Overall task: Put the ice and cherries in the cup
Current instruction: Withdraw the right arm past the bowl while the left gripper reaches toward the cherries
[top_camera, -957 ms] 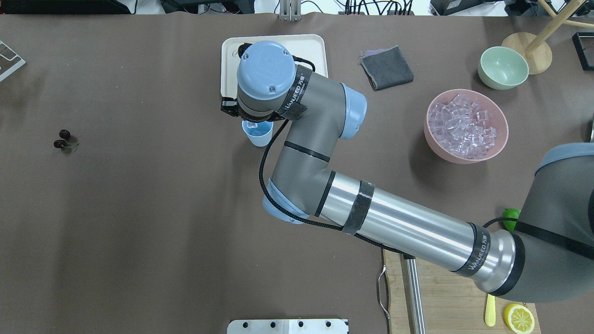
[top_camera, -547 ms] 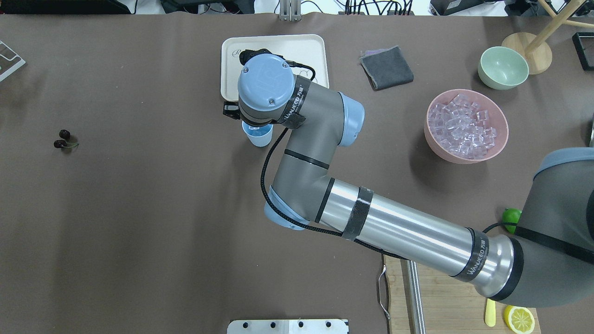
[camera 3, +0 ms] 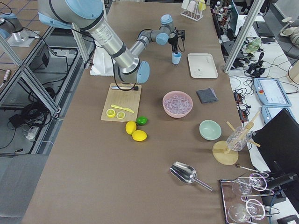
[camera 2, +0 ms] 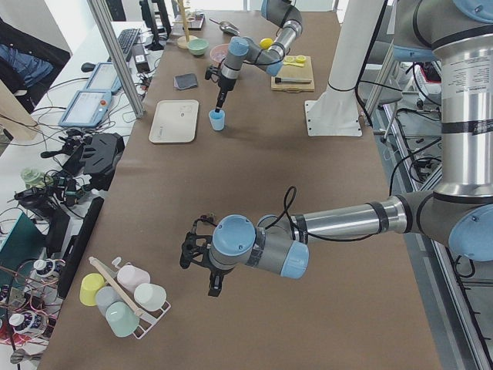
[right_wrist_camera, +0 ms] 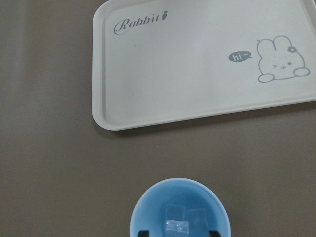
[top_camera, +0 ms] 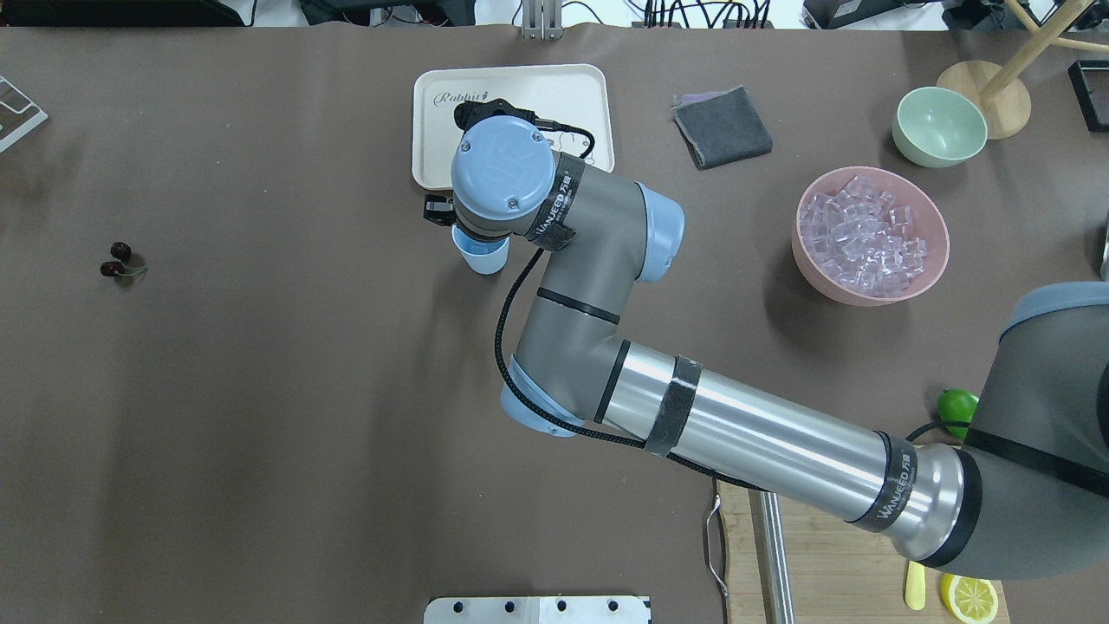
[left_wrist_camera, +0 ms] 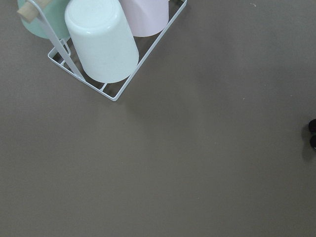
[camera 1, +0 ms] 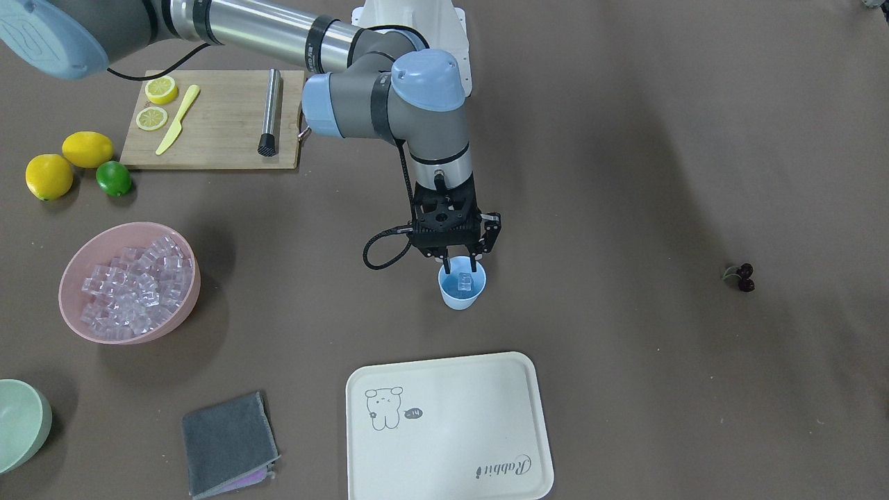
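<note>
The light-blue cup stands on the brown table near the tray, and clear ice cubes lie in its bottom. My right gripper hangs open just above the rim, and the wrist view shows one dark fingertip at each side of the cup. More ice is heaped in the pink bowl. The dark cherries lie alone far off on the table, and they also show at the edge of the left wrist view as cherries. My left gripper shows only in the exterior left view, and it is open.
A cream tray lies just beyond the cup, with a grey cloth beside it. A pale green bowl is behind the pink bowl. A cutting board with lemon slices, a lime and lemons are near the robot. A wire rack of cups stands by the left arm.
My right wrist has shifted a little toward the robot's side and now covers more of the cup from above. The cherries and the bowls have not moved.
</note>
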Controlling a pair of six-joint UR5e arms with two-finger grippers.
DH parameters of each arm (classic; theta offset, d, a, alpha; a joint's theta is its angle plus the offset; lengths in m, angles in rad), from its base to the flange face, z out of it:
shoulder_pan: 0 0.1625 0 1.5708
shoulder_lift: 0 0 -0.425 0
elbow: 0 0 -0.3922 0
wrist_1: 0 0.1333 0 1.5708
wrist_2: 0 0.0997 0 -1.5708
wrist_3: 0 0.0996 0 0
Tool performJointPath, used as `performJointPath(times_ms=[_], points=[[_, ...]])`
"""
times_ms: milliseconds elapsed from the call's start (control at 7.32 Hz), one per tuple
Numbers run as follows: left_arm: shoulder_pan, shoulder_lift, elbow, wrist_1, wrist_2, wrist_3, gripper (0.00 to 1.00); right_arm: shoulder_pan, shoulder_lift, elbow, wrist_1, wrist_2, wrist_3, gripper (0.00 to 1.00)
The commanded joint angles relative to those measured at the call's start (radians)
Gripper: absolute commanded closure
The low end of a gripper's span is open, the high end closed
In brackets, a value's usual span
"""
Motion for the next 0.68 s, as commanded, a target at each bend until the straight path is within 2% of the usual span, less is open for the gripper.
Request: performJointPath(times_ms=[0,137,273,547], points=[[0.035,-0.026,-0.013,-0.015,0.0,-0.15,0.02,-0.001,-0.112,0.153,-0.014,0.009,-0.091,0.01],[0.123,-0.034,-0.008,-0.075,0.013,-0.241,0.02,0.003,-0.258,0.316,-0.023,0.021,-0.152,0.01],[0.194,-0.073,-0.007,-0.081,0.029,-0.316,0.02,0.046,-0.392,0.45,-0.021,0.072,-0.191,0.01],[0.376,-0.157,0.018,-0.085,0.104,-0.349,0.03,0.207,-0.651,0.615,-0.017,0.271,-0.379,0.01]])
